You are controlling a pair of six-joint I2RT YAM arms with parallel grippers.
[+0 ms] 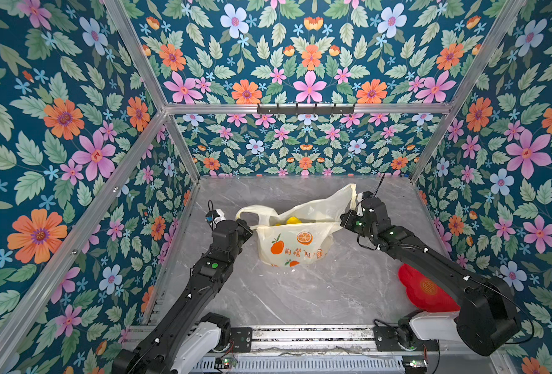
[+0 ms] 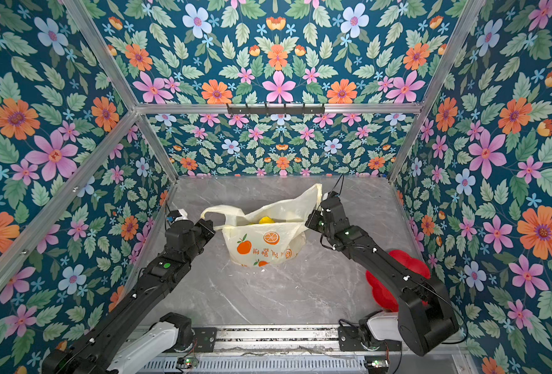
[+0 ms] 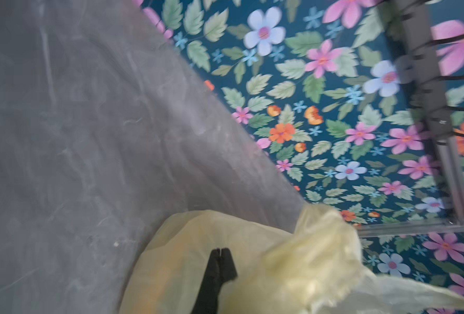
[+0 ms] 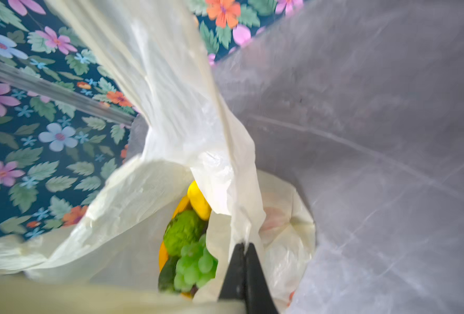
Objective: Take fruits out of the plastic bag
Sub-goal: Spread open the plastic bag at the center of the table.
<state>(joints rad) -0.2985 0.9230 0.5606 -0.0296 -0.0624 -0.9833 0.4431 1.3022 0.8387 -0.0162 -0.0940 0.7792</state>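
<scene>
Two closed pinches on the plastic bag (image 1: pixel 295 247): left gripper (image 3: pixel 220 251) at its left handle, right gripper (image 4: pixel 244 244) at its right rim. Inside it: lemon (image 4: pixel 198 202), grape bunch (image 4: pixel 195 267). Red plate (image 1: pixel 425 289) sits off its right.

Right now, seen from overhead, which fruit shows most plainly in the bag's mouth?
The yellow lemon, bright inside the open plastic bag in both top views; the green grape bunch shows only in the right wrist view.
</scene>
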